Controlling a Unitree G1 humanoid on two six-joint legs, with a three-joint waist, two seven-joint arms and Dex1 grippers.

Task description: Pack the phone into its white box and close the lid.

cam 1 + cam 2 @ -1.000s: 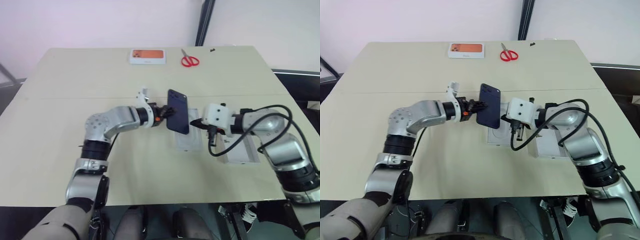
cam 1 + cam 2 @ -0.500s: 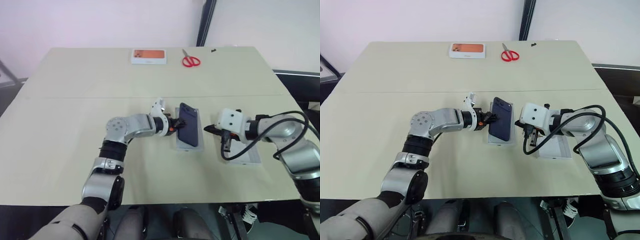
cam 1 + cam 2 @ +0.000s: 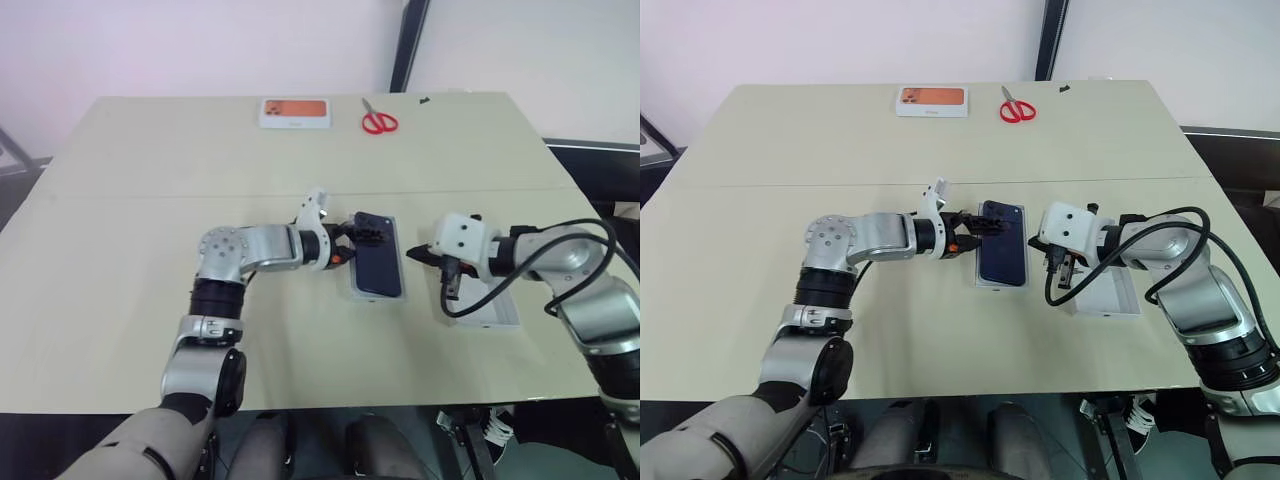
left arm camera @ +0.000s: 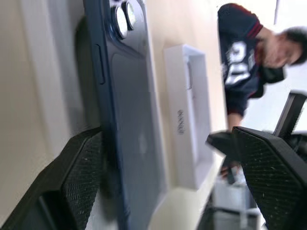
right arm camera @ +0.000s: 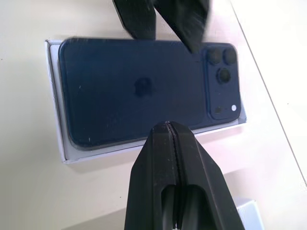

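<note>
The dark navy phone (image 3: 378,268) lies back up in the white box (image 3: 356,292) at the table's middle, its camera cluster at the far end. My left gripper (image 3: 362,233) is open at the phone's far left corner, its fingers (image 5: 178,19) spread beside the camera and holding nothing. My right gripper (image 3: 412,256) is shut and empty, hovering just right of the box with its tip (image 5: 172,129) towards the phone's long edge. The lid (image 3: 494,308) lies open side up to the right, partly under my right arm.
A white box with an orange top (image 3: 295,111) and red scissors (image 3: 379,121) lie at the table's far edge. A black cable (image 3: 452,302) loops down from my right wrist over the lid. A person (image 4: 244,57) stands beyond the table's right edge.
My left gripper has opened and let go of the phone. The phone, tilted on its edge before, has dropped flat into the box. My right gripper has stayed shut beside it.
</note>
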